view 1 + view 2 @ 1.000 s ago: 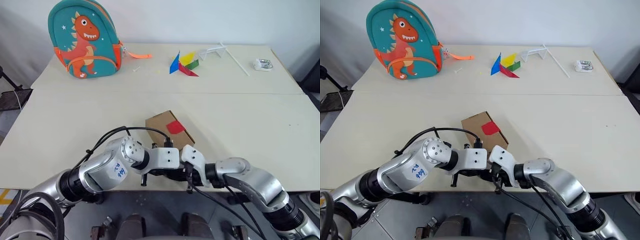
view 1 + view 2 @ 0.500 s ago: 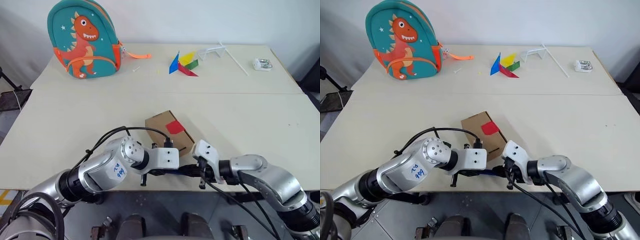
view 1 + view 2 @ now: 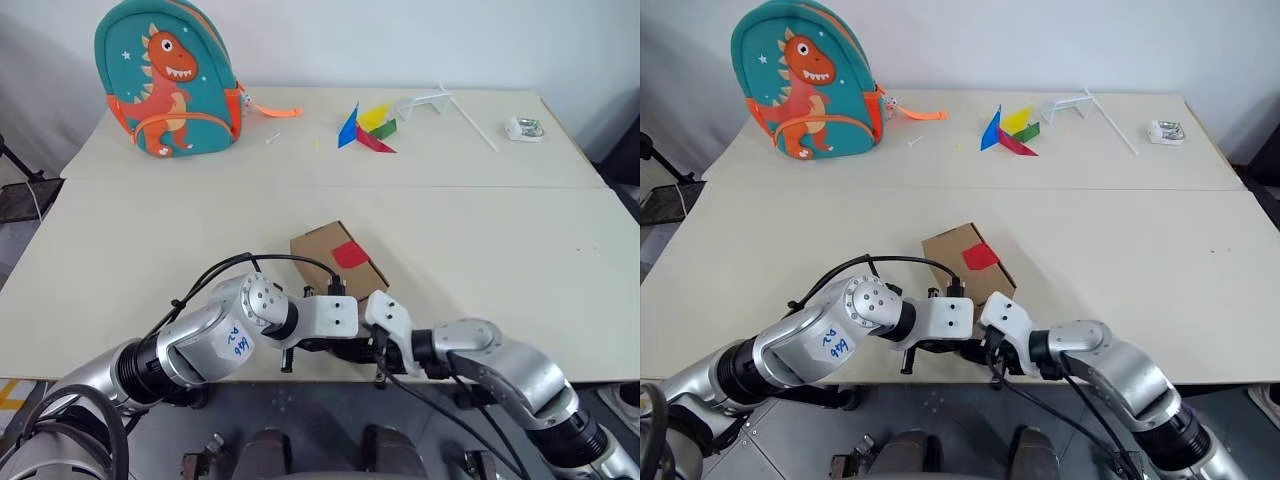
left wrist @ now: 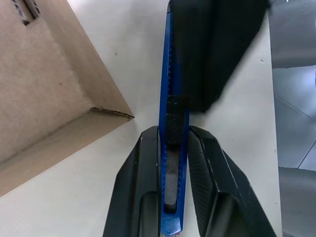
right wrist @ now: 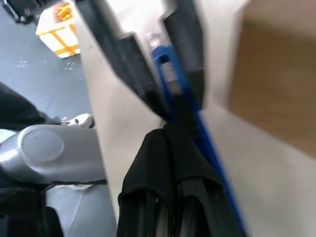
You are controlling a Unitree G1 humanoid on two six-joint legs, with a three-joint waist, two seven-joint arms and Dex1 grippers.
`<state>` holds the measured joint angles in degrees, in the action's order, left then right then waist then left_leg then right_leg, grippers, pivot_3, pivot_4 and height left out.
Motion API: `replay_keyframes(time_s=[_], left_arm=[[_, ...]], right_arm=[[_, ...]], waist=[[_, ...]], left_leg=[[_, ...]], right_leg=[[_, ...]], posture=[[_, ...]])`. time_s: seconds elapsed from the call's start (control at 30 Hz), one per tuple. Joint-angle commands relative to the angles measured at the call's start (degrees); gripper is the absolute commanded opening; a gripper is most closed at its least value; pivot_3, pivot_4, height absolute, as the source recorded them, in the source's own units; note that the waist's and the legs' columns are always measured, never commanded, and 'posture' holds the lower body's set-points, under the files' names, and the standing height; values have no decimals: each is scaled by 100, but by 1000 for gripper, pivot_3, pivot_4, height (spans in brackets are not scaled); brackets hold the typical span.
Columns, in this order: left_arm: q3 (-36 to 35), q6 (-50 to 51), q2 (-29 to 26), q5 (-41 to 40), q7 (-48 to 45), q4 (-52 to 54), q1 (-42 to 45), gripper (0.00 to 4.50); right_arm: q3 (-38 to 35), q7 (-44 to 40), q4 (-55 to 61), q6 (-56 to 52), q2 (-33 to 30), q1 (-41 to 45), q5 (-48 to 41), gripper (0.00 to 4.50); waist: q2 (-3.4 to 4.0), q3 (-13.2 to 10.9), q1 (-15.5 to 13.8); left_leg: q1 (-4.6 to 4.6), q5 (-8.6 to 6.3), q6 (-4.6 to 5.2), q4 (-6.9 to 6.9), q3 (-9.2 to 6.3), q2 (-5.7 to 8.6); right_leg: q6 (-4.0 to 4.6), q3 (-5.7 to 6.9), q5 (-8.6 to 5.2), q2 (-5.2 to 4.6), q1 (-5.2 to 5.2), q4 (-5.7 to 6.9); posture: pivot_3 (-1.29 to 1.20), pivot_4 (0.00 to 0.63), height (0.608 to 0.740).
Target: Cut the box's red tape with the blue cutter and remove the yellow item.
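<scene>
Near the pale table's (image 3: 150, 250) front edge, at six o'clock from the brown cardboard box (image 3: 338, 262), our left gripper (image 4: 170, 148) clamps the slim blue cutter (image 4: 174, 123) while our right gripper (image 5: 170, 133), jaws closed, presses against it.

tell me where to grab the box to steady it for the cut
Grip the box by its near corner, coming from the table's front edge. The red tape sits on top toward the far right side, so a low hold on that side wall keeps the top free.
</scene>
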<state>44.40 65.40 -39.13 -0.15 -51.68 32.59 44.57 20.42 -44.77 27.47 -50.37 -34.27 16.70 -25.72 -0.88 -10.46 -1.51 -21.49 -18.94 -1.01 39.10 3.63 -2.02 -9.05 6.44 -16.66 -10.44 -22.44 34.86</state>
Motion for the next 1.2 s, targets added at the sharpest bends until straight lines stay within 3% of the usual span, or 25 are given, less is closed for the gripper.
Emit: replay_keyframes(time_s=[0.03,0.23,0.37,0.53,0.63,0.7,0.87,1.0,1.13,1.2], left_arm=[[248,71,-83,-19,-3,-153,-102,456],[214,-97,-64,-8,-6,-212,-121,456],[-233,-893,13,-160,-77,-270,-337,456],[-1198,-2797,-396,-509,-612,-257,-867,456],[-1696,-3897,-354,-784,-839,-332,-1091,456],[-1956,-4270,-146,-977,-871,-334,-1101,456],[-2168,-5006,224,-826,-846,-503,-848,456],[-2109,-5363,425,-402,-731,-916,-363,456],[-1962,-5704,547,-127,-803,-1209,-223,456],[-1904,-5803,618,-18,-802,-1320,-219,456]], right_arm=[[0,48,14,32,79,54,29,30],[-226,-56,151,24,-42,11,-101,30],[-859,-464,630,27,-482,-282,-611,30],[-2855,-1053,1321,-971,-1477,-1018,-2695,30],[-4160,-826,1176,-1916,-2219,-1411,-4425,583],[-4840,-513,957,-2323,-2777,-1720,-5628,1184],[-5565,1512,270,-1775,-4013,-2652,-8455,2901],[-5515,1736,-251,-1444,-4696,-2677,-8728,4335],[-4896,1810,-623,-1266,-4882,-1968,-8728,4458],[-4309,2195,-749,-1156,-4570,-1272,-8728,4458]], waist=[[0,0,0],[0,0,-3],[0,0,-36],[0,-2,-56],[1,-3,-72],[3,-3,-115],[-1,-5,-156],[-4,-7,-147],[-5,-7,-134],[-5,-7,-129]], left_leg=[[0,0,0,0,0,0],[0,0,0,0,0,0],[-2,0,0,0,0,1],[-16,-7,3,0,-1,-1],[-18,-9,6,1,0,-1],[-18,-12,12,3,1,-1],[-18,-14,16,6,2,-1],[-19,-12,19,10,8,0],[-22,-12,21,10,15,-1],[-28,-12,20,8,15,-1]], right_leg=[[0,0,0,0,0,0],[0,0,0,0,0,1],[0,1,0,-1,0,-3],[-3,4,2,0,-7,-14],[-2,7,3,-1,-2,-22],[-3,8,8,-2,2,-33],[-5,12,17,-2,10,-44],[-9,8,30,-2,10,-55],[-16,2,36,1,7,-64],[-17,4,37,1,2,-71]], posture=[[0,150,740],[0,150,740],[0,150,740],[0,150,740],[0,150,740],[0,150,740],[0,150,740],[0,150,740],[0,150,740],[0,150,740]])
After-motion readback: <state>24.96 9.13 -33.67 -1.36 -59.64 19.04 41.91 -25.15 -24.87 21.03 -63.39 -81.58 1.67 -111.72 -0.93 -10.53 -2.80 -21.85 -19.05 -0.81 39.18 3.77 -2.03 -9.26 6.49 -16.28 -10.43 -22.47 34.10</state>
